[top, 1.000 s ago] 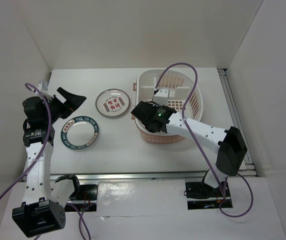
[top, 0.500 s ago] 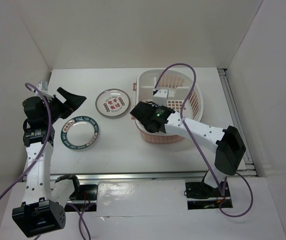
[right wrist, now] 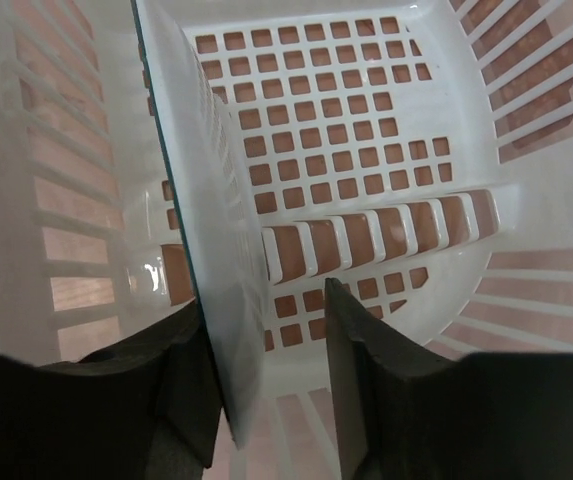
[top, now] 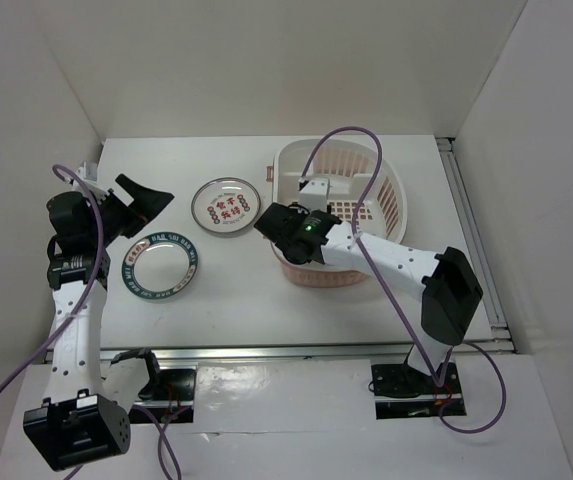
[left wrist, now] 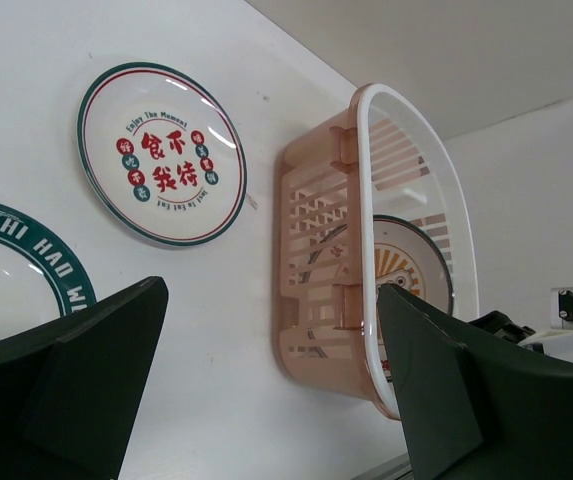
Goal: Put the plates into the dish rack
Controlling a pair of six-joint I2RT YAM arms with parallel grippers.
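top external view: on the table [top: 236, 300] the dish rack [top: 398, 205] sits at the right, and the right arm [top: 386, 262] has edged leftward over its near wall in the last second. the red-character plate [top: 224, 206] and the teal-rimmed plate [top: 162, 266] lie unmoved to the left of the rack. the orange-patterned plate [left wrist: 413, 268] stands on edge inside the rack. the right gripper [right wrist: 263, 310] straddles it with a gap on one side, apparently released. the left gripper [left wrist: 271, 300] hangs spread and empty. one plate looks loaded, two remain.
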